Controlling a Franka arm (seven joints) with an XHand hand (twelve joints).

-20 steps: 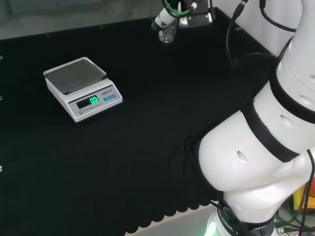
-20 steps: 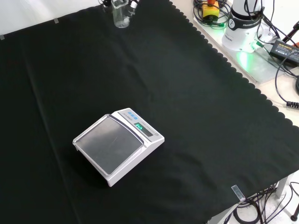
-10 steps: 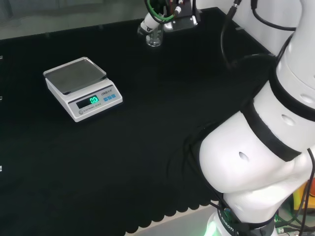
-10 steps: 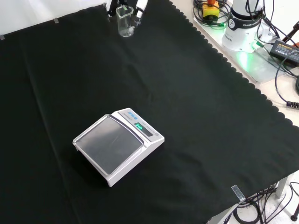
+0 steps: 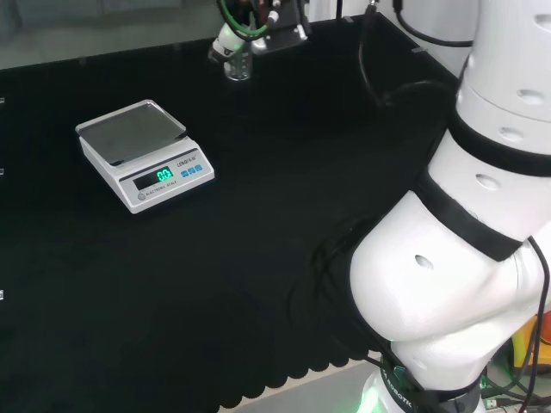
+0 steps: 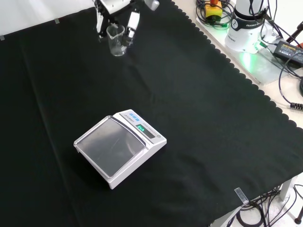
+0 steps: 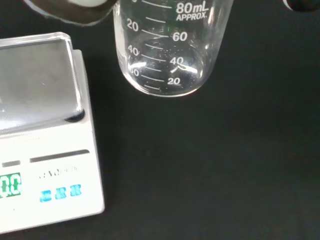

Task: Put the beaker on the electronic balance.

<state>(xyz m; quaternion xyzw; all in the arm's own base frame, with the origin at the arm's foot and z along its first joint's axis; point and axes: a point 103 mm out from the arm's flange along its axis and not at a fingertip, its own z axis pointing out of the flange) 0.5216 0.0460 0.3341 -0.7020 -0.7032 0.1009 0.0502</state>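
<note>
Carried by the arm, hand (image 6: 113,12) and beaker (image 6: 115,41) now sit nearer the balance (image 6: 119,147) than a second ago, above the surface (image 6: 213,118). Fingers clasp the empty beaker. Grasp looks done; carrying across and setting down remain.

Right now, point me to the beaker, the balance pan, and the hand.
beaker (image 6: 116,41): front view, on its clear glass wall.
balance pan (image 6: 111,146): front view, on the middle of the grey weighing plate.
hand (image 6: 133,22): front view, on one of the white fingers beside the beaker.
</note>
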